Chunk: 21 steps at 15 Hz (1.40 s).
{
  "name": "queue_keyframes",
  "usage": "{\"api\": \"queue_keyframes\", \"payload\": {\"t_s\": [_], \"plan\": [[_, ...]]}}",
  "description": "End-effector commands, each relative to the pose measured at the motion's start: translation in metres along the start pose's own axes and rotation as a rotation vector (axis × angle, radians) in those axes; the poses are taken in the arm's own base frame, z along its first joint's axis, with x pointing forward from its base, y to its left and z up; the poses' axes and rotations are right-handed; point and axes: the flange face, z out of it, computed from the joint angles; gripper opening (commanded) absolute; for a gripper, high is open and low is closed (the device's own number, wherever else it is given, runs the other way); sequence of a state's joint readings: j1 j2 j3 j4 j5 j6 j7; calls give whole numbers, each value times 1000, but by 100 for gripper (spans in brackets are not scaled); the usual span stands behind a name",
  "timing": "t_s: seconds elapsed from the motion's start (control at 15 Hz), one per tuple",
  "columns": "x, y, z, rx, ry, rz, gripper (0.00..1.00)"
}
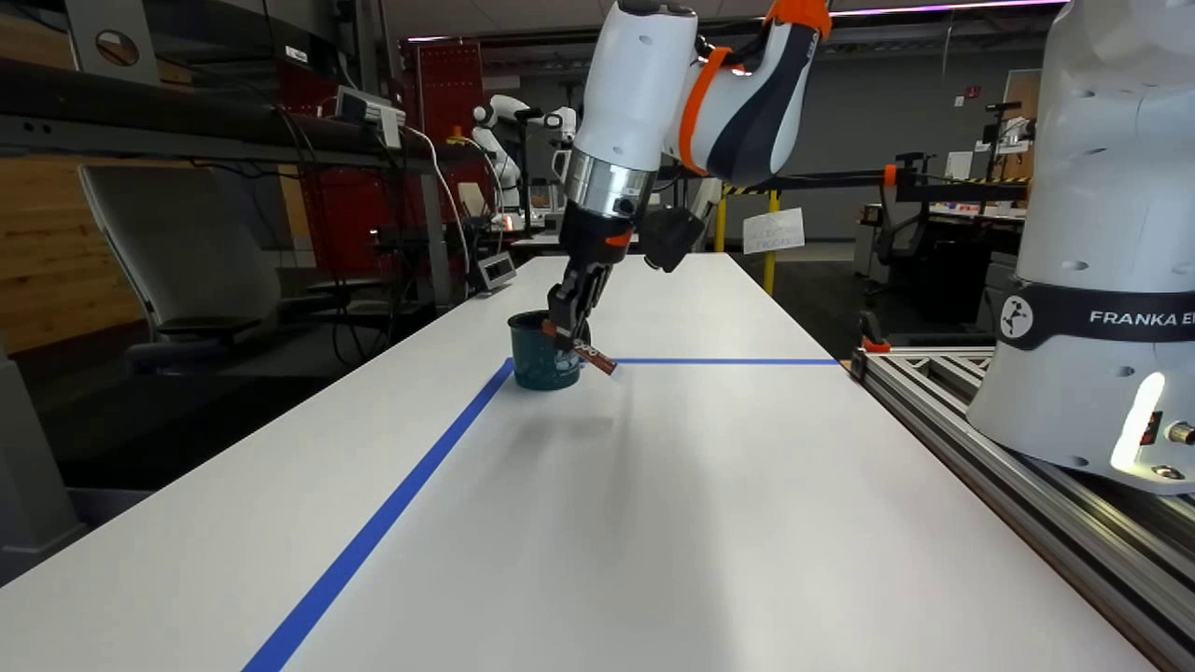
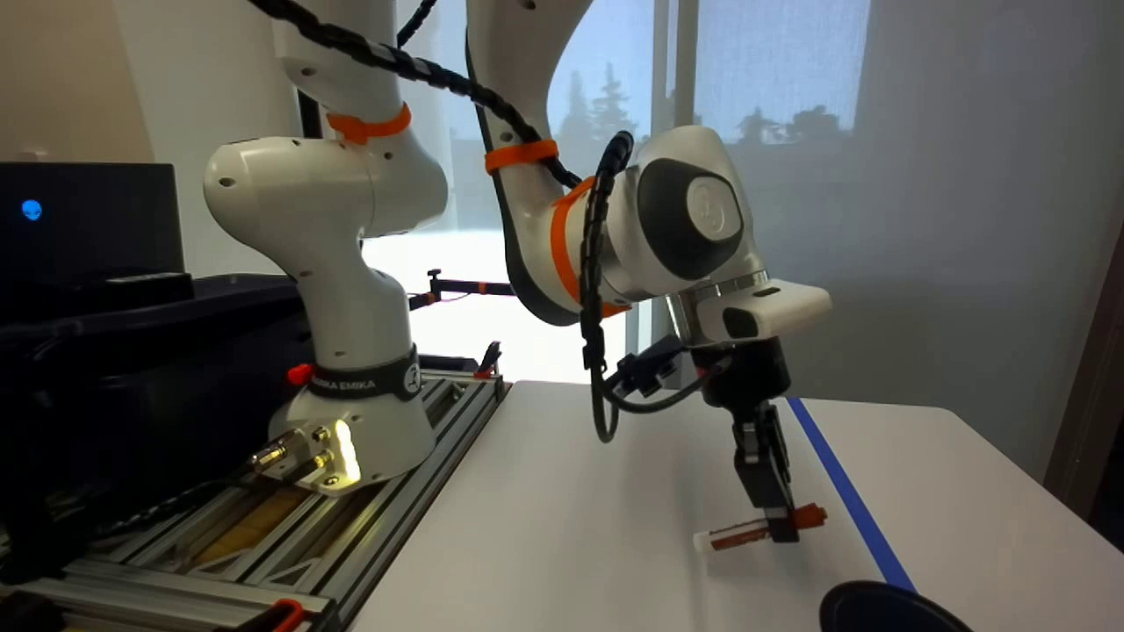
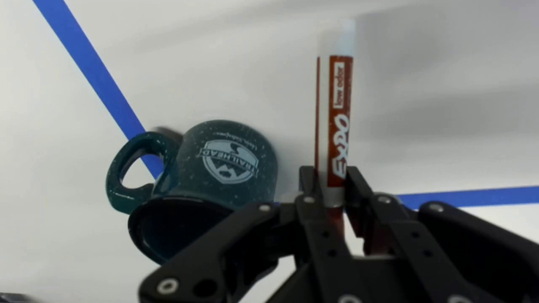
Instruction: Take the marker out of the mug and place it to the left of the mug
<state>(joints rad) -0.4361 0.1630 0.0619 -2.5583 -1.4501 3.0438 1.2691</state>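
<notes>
The dark teal-green mug (image 1: 536, 367) stands upright on the white table. In the wrist view the mug (image 3: 227, 164) shows at the left, with its handle on its far left side. Only its dark rim (image 2: 887, 606) shows at the bottom edge of an exterior view. My gripper (image 3: 330, 179) is shut on the reddish-brown marker (image 3: 340, 105), near the marker's cap. The marker is outside the mug, beside it, and tilted. In both exterior views the marker (image 1: 596, 357) (image 2: 742, 534) appears held above the table. The fingers hide part of the marker.
Blue tape lines (image 1: 387, 513) run along and across the white table (image 1: 653, 523), meeting near the mug. The robot's base (image 1: 1102, 373) stands on a metal frame (image 2: 421, 474) along one table edge. A small grey device (image 1: 497, 271) sits at the far table edge.
</notes>
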Motion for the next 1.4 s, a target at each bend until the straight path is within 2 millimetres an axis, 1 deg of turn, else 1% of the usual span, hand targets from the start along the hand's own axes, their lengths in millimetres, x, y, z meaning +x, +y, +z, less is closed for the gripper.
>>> {"api": "queue_keyframes", "payload": {"t_s": [0.0,0.27,0.4,0.8,0.87,0.93,1.13,1.33], "plan": [[-16,3,17,-2,-63,-86,5],[-27,5,38,-29,-127,-155,5],[-29,7,44,-46,-143,-174,5],[-27,10,47,-35,-136,-216,5],[-26,11,45,-33,-129,-218,45],[-25,11,43,-40,-125,-212,45],[-20,12,35,-54,-106,-183,66],[-17,13,26,-63,-93,-155,90]]}}
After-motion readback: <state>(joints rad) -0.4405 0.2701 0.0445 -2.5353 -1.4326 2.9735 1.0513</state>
